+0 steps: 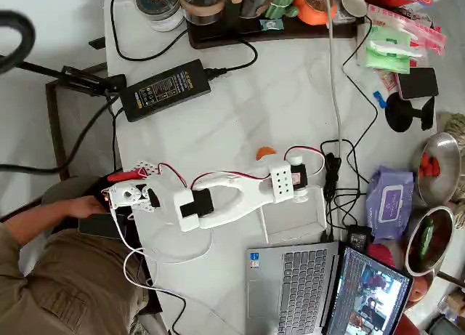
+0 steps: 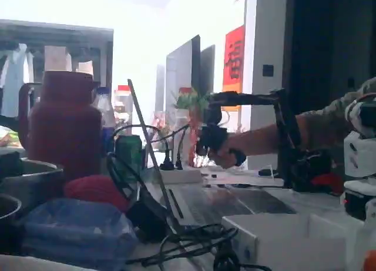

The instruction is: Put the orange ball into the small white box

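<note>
When viewed from overhead, takes up most of the picture: white table (image 1: 290, 95), cluttered along its top and right edges. Sits at lower left, off the table's edge: a person (image 1: 58, 277) in khaki. Stretches rightward over the table's lower middle: white arm (image 1: 232, 197), with red and white wires trailing along it. Lies open at the bottom edge, just below the arm's far end: laptop (image 1: 298, 284). Lies at upper left, with a cable running toward the tray of jars: black power brick (image 1: 166, 88). Rests partly under the arm's wrist, close against the laptop's upper edge: small white box (image 1: 294, 220), shallow, nothing seen in its uncovered part. Shows too in the fixed view, as a low white block in the foreground. Lies right of the box, beyond a tangle of black cables: purple packet of wipes (image 1: 392, 200). Hangs at the arm's end, over the box's upper wall: gripper (image 1: 289, 179), fingers hidden under the wrist. Cannot tell whether spread or pressed together. Lies just above the arm, left of the gripper, on bare table outside the box: orange ball (image 1: 266, 152).
</note>
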Action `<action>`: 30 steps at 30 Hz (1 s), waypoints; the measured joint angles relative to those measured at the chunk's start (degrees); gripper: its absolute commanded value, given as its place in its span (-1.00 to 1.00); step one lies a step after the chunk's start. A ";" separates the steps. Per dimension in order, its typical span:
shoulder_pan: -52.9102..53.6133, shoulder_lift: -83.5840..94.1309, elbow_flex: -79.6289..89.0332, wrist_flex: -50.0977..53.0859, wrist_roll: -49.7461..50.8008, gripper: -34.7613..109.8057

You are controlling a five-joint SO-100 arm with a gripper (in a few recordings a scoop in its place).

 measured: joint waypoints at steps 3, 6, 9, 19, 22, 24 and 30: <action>0.00 4.22 -0.09 0.09 0.00 -0.31; 0.00 9.14 -0.09 0.35 0.00 -0.31; 0.00 13.89 -0.09 0.62 0.00 -0.31; 2.02 19.25 -0.09 2.11 -0.18 -0.31; 4.39 19.25 -0.09 1.93 -0.26 -0.31; 8.70 19.25 -0.09 1.93 0.00 -0.31; 16.00 19.25 -0.09 1.93 -1.85 -0.31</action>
